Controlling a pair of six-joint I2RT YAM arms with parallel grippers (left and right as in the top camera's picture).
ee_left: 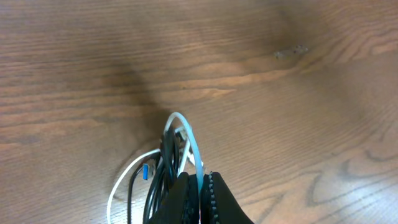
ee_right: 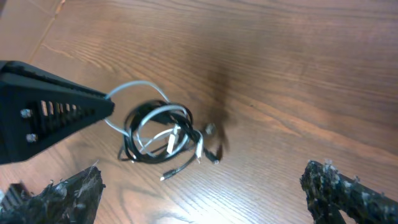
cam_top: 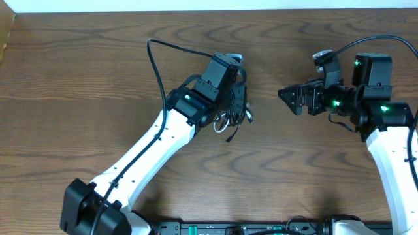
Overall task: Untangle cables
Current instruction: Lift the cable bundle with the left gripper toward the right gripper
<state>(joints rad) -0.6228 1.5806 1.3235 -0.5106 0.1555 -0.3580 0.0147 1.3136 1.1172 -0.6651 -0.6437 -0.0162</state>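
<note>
White cable rises in a narrow loop straight into the fingertips of the left gripper, which is clenched on it (the strand runs between the two black pads). Just beneath and behind those tips, the black cable is coiled with the rest of the white one in a small bundle, with plug ends poking out. Whether the bundle touches the wooden table I cannot tell. Well apart from the bundle, the right gripper points toward it, fingers spread wide and released.
</note>
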